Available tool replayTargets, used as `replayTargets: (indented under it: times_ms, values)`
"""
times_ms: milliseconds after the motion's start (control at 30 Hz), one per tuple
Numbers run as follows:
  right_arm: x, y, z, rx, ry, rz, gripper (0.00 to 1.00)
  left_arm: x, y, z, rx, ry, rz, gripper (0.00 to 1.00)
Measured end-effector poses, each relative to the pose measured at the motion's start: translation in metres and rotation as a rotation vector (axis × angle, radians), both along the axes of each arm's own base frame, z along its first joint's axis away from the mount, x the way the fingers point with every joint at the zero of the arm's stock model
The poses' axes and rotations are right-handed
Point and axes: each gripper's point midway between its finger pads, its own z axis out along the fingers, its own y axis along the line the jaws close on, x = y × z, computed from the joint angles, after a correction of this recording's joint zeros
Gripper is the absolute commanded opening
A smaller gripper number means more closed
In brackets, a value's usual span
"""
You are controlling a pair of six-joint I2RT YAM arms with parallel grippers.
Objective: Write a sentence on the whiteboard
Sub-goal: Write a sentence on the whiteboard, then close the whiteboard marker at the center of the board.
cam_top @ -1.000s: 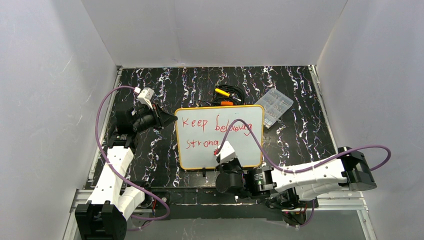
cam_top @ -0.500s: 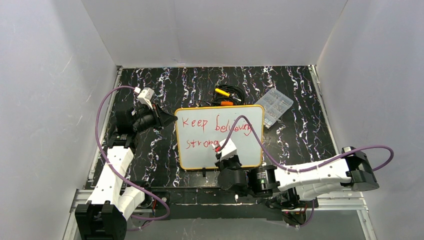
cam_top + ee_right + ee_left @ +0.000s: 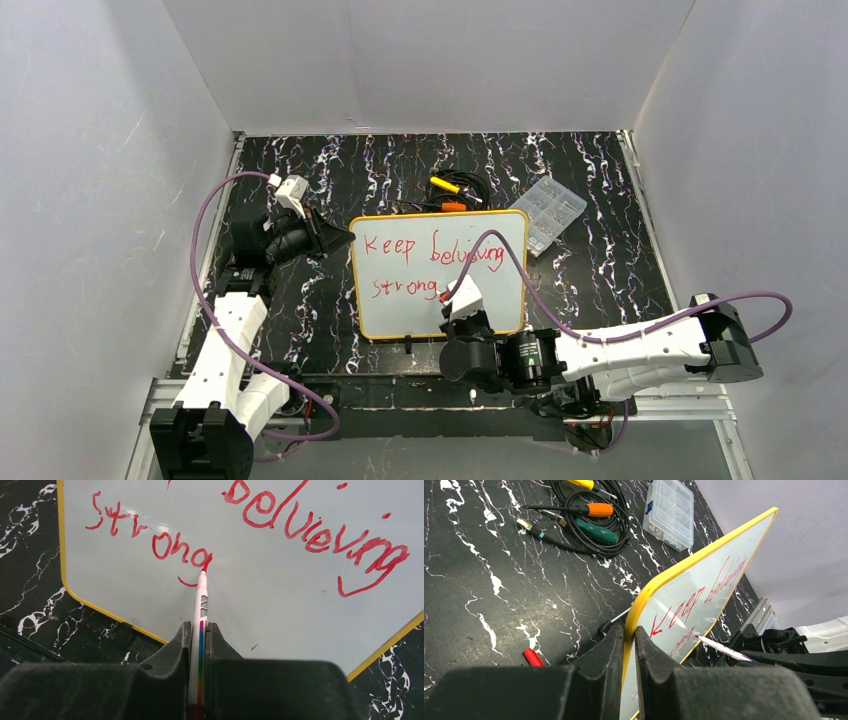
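The whiteboard (image 3: pixel 400 315) stands tilted up mid-table, its yellow rim clamped at the upper left corner by my left gripper (image 3: pixel 345 238), which is shut on that edge (image 3: pixel 629 630). The sentence (image 3: pixel 430 248) is in red: "Keep believing" on top, "strong" (image 3: pixel 160 545) below. My right gripper (image 3: pixel 199 626) is shut on a white marker (image 3: pixel 201 600) with a rainbow stripe. Its red tip touches the board at the tail of the "g". In the top view this gripper (image 3: pixel 452 312) hovers over the board's lower middle. The left wrist view shows the marker (image 3: pixel 724 649) slanting toward the board face (image 3: pixel 704 575).
Behind the board lie screwdrivers in a coil of black cable (image 3: pixel 594 517) and a clear plastic box (image 3: pixel 553 208). A small red cap (image 3: pixel 533 657) rests on the black marbled table left of the board. White walls close in three sides.
My right gripper has slid slightly rightward along the second line with the marker, and the "g" of "strong" now shows. The left gripper and board have not moved.
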Motion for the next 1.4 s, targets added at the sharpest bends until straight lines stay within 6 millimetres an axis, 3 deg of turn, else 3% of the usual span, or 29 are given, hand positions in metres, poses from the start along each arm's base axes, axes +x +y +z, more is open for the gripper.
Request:
replayTargets:
  times_ms: [733, 933, 1067, 1300, 1400]
  values:
    - [-0.001, -0.007, -0.017, -0.044, 0.022, -0.030, 0.01, 0.000, 0.000, 0.000, 0.000, 0.000, 0.001, 0.00]
    - [-0.001, -0.007, -0.013, -0.038, 0.018, -0.021, 0.01, 0.000, 0.000, 0.000, 0.000, 0.000, 0.001, 0.01]
    - [-0.003, -0.003, 0.011, 0.035, 0.011, 0.031, 0.01, 0.000, 0.000, 0.000, 0.000, 0.000, 0.001, 0.18]
    - [-0.001, 0.006, 0.059, 0.092, -0.043, 0.098, 0.01, -0.007, -0.004, -0.006, 0.006, 0.029, -0.023, 0.61]
    - [0.002, 0.017, 0.076, 0.080, -0.055, 0.128, 0.01, -0.010, -0.003, -0.008, 0.021, 0.033, -0.019, 0.71]
